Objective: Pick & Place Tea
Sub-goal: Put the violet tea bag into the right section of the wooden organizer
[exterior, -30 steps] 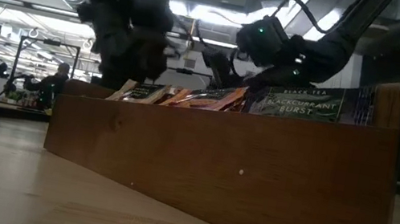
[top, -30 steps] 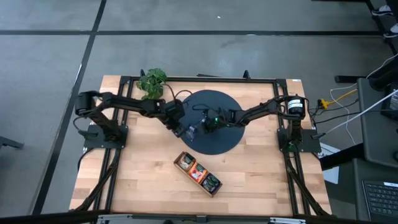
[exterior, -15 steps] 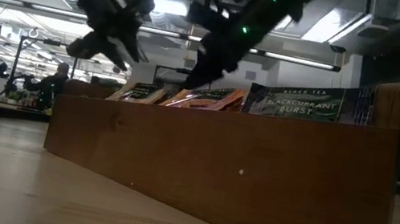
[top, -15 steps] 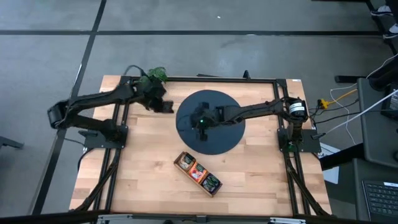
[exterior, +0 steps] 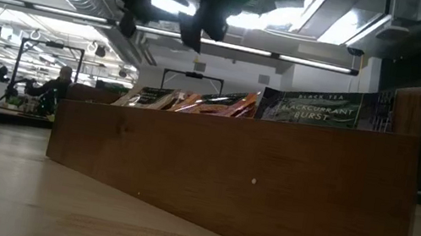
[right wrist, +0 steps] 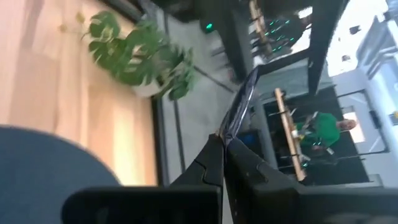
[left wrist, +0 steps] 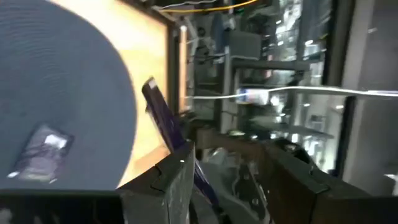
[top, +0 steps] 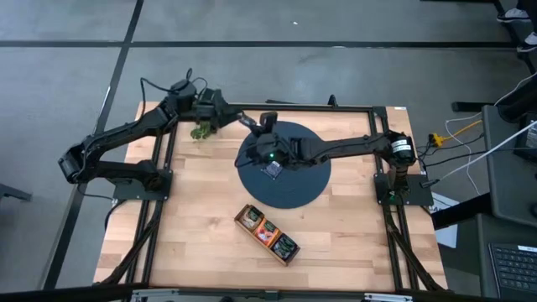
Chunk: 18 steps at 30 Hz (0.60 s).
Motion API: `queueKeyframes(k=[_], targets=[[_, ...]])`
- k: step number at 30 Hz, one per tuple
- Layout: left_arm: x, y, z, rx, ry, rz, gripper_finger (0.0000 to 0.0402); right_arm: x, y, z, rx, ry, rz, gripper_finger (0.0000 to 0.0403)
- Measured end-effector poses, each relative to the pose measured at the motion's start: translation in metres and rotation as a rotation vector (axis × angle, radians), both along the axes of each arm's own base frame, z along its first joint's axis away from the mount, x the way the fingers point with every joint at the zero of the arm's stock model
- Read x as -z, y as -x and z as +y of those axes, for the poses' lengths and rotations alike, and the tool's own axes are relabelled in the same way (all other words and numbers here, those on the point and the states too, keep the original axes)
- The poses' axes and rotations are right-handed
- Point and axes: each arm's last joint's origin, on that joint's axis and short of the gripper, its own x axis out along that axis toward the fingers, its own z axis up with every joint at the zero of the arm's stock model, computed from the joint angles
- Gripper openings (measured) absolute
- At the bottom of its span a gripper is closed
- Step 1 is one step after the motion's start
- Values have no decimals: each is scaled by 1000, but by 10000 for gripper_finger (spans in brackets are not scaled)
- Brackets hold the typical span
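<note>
My right gripper (top: 267, 122) hangs above the far edge of the dark round mat (top: 295, 189), shut on a tea sachet (right wrist: 241, 99) that shows edge-on. My left gripper (top: 245, 122) is close beside it, toward the table's left, and stands open (left wrist: 233, 186). A blue-purple sachet (left wrist: 160, 115) runs edge-on along the inner side of one of its fingers. Another sachet (top: 271, 170) lies flat on the mat. More tea stands upright in the long wooden tray (top: 267, 235). My left gripper has the blue-purple sachet lying along the inner face of one finger (left wrist: 180, 177), while the other finger (left wrist: 292, 177) stands well apart from it. The sachet sticks out past the fingertip, clear of the mat. My right gripper pinches one edge of its sachet (right wrist: 225, 134) between its two fingers. The rest sticks straight out beyond the fingertips, lifted clear of the table.
A leafy green plant (top: 201, 127) stands at the table's far left, just beyond my left gripper. The black frame rail (top: 336, 107) runs along the far edge. The tray's tall wooden wall (exterior: 251, 185) fills the low view. A person (right wrist: 317, 130) shows in the room behind.
Both grippers have risen from the middle of the mat and gone toward the table's far edge. My left arm first swung out toward the plant, then came back beside my right gripper.
</note>
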Motion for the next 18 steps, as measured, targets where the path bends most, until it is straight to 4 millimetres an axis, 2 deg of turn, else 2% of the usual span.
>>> queueKeyframes(k=[7,18], targets=[[4,4,4,-32,11,41,162,-13,-3,-1,-17,66,-4,4],[10,7,5,-57,51,92,150,-15,-3,0,-27,134,51,5]])
